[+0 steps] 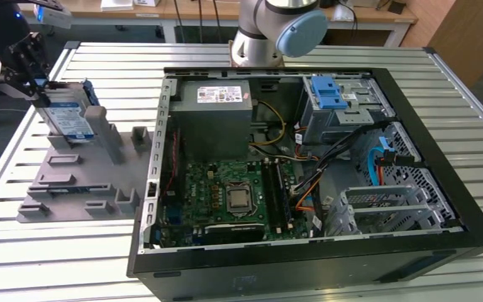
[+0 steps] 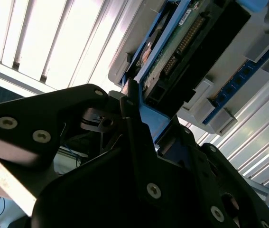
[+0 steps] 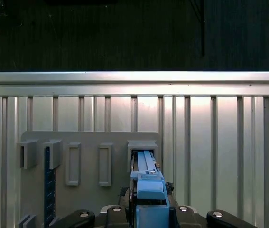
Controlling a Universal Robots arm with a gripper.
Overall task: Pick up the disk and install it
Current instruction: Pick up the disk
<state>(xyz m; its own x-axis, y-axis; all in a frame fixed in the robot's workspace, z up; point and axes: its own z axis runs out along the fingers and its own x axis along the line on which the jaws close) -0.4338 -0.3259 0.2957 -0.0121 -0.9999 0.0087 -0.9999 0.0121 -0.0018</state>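
Within pincer (image 1: 40, 93) — disk (image 1: 67, 119), base hidden

Lab: slatted metal bench (image 1: 57, 264), open computer case (image 1: 309, 269).

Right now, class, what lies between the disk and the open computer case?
In the exterior view, the grey holder plate and its short upright posts lie between the disk and the computer case.

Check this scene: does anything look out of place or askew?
Nothing stands out. The disk stands on edge in a slot of the grey holder, the gripper closed on its upper edge; the computer case lies open beside it.
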